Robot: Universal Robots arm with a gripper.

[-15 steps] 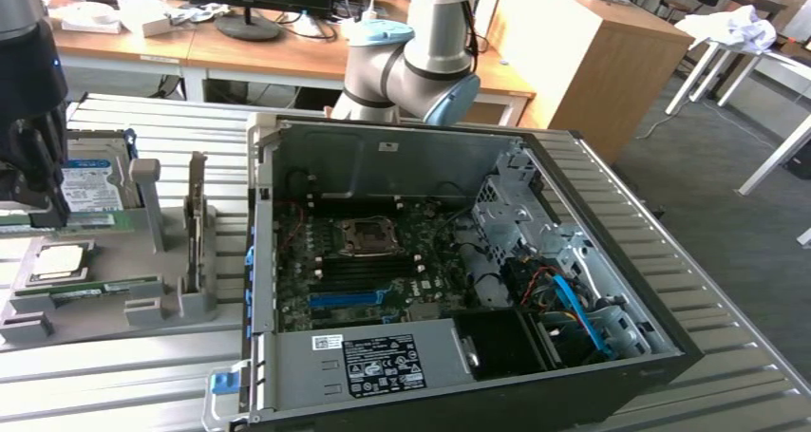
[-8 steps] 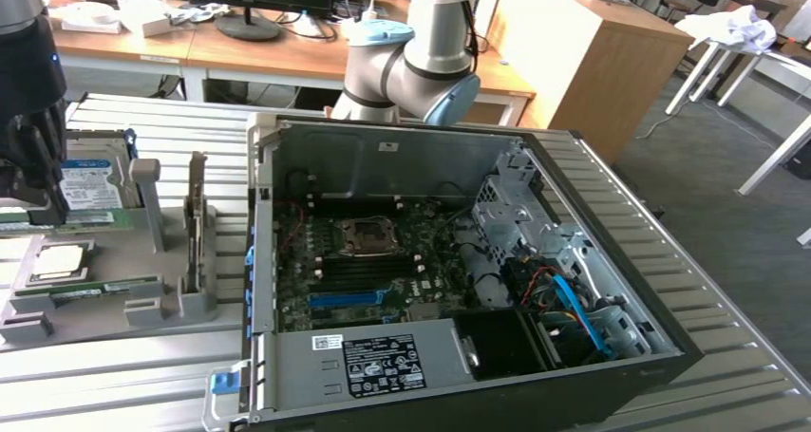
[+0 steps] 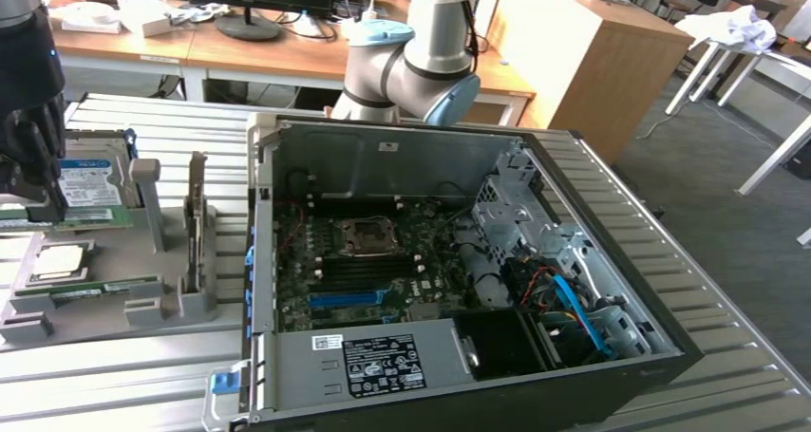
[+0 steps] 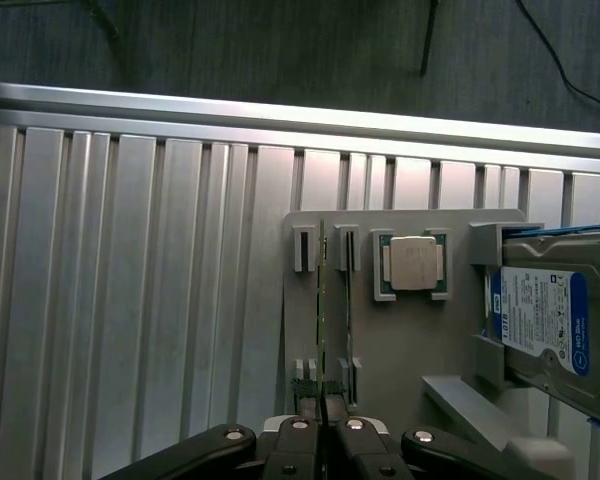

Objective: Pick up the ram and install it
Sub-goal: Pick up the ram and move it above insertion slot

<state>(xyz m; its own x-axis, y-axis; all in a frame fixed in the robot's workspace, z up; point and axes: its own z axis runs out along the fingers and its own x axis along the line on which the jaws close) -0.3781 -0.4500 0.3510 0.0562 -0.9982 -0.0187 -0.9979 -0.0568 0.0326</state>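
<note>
I see the black two-fingered gripper [image 3: 34,207] [image 4: 323,426] pinched narrow on the ram [image 3: 89,217] [image 4: 322,320], a long thin green circuit-board stick. The wrist view shows it edge-on between the fingertips. It hangs level over the grey plastic parts tray [image 3: 89,320] [image 4: 400,340], at the exterior view's left, just in front of the silver hard drive with the white-blue label [image 3: 89,180] [image 4: 550,320]. A second green stick [image 3: 108,287] [image 4: 348,300] sits slotted in the tray beside a square silver processor chip [image 3: 57,261] [image 4: 412,263]. The open black computer case [image 3: 571,166] lies well apart, on the ribbed aluminium table [image 3: 742,385] [image 4: 130,300].
</note>
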